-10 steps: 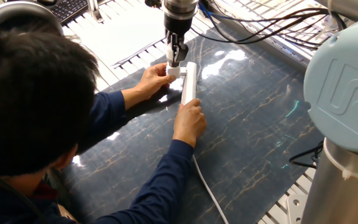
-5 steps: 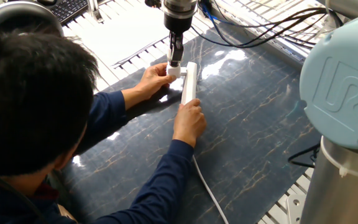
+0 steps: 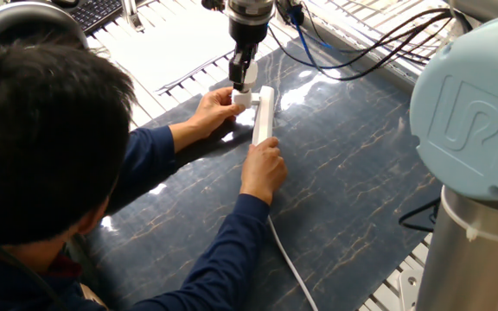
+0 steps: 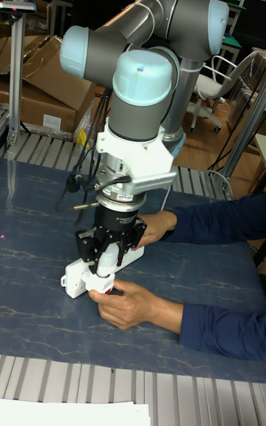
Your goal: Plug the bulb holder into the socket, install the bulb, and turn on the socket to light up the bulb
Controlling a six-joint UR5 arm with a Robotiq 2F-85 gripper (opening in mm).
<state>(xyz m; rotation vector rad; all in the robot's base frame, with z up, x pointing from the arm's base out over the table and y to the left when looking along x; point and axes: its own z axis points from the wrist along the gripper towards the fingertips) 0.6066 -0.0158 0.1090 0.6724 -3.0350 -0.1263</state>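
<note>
Dark marbled surface (image 3: 353, 173) fills our view, with the white socket (image 3: 263, 116) lying on it and its white cord (image 3: 290, 263) trailing off toward the near edge. We see the robot's hand (image 3: 242, 84) straight above the socket's far end, fingers drawn together on something white; in the tall fixed view (image 4: 108, 256) that piece looks like the bulb, though we cannot be sure. Just below sits the bulb holder (image 3: 242, 99), a small white block against the socket's side. We also see a person in a navy sleeve: one human hand (image 3: 212, 110) touches the holder, the other (image 3: 264, 168) presses on the socket nearer the cord.
</note>
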